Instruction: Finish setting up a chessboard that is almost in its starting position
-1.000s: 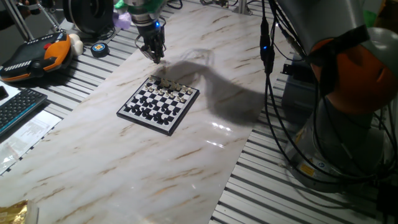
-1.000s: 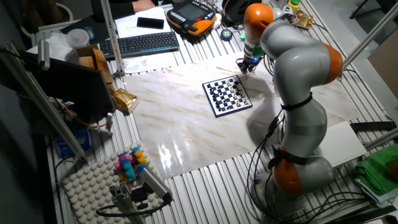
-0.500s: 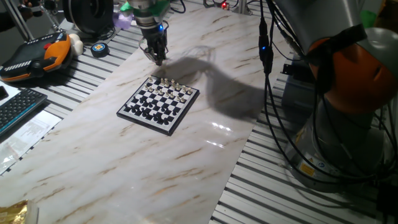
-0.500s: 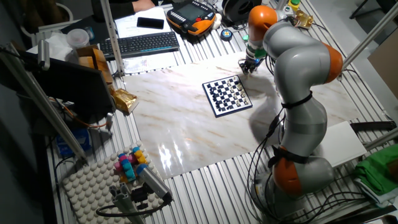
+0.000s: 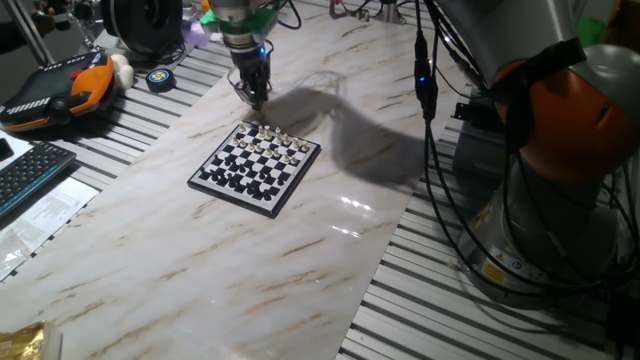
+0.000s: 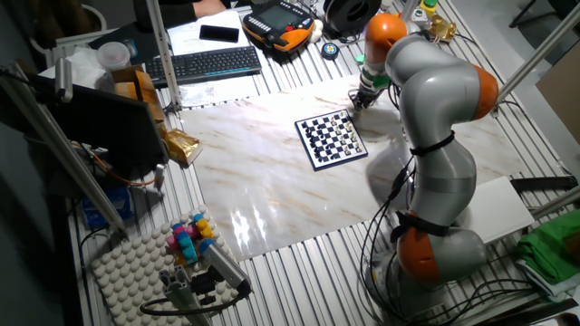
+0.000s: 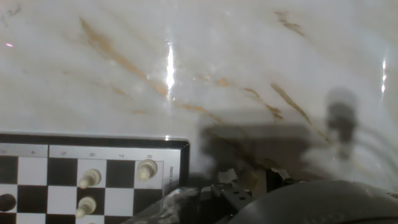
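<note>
One gripper [image 5: 253, 97] is held above the marble table [image 5: 330, 215], just off the chessboard [image 5: 256, 165] at about 12 o'clock; its fingers are partly parted. Neighbouring pale pieces [image 7: 147, 169] could be toppled if a descent were misjudged, since they are packed closely along that edge.

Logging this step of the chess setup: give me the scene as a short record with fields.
surface: marble-patterned tabletop
chessboard: flat on the tabletop, pale and dark pieces on it
gripper: above the bare tabletop just past the board's far corner, not over the squares
grip: partly open, cannot tell whether holding a piece
nearby: black keyboard, orange-and-black pendant
</note>
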Motion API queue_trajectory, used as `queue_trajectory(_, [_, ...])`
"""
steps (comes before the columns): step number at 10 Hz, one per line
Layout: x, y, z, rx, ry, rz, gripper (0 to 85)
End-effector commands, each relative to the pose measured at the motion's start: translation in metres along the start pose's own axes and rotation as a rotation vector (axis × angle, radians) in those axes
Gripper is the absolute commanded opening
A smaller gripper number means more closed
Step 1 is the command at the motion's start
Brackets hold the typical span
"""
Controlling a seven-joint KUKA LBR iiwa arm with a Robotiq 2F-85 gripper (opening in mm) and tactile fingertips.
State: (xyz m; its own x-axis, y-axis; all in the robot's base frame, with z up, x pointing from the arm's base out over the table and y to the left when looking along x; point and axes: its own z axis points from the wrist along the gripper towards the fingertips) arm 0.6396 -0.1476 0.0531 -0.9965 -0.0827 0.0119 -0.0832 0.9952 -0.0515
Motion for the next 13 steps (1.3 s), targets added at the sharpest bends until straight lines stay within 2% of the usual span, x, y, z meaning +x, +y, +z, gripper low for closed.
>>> queue_trajectory(1, [0.001, -0.001, 0.003, 0.000, -0.005, 0.000, 33.3])
queue_trajectory(7, [0.002, -0.004, 0.012, -0.002, -0.014, -0.011, 30.7])
queue_trajectory(10, [0.003, -0.004, 0.015, -0.007, -0.015, -0.020, 18.7])
queue_trajectory(12, [0.003, -0.005, 0.017, -0.009, -0.020, -0.026, 14.3])
queue_trajectory(13, [0.003, -0.003, 0.015, -0.015, -0.019, -0.029, 6.7])
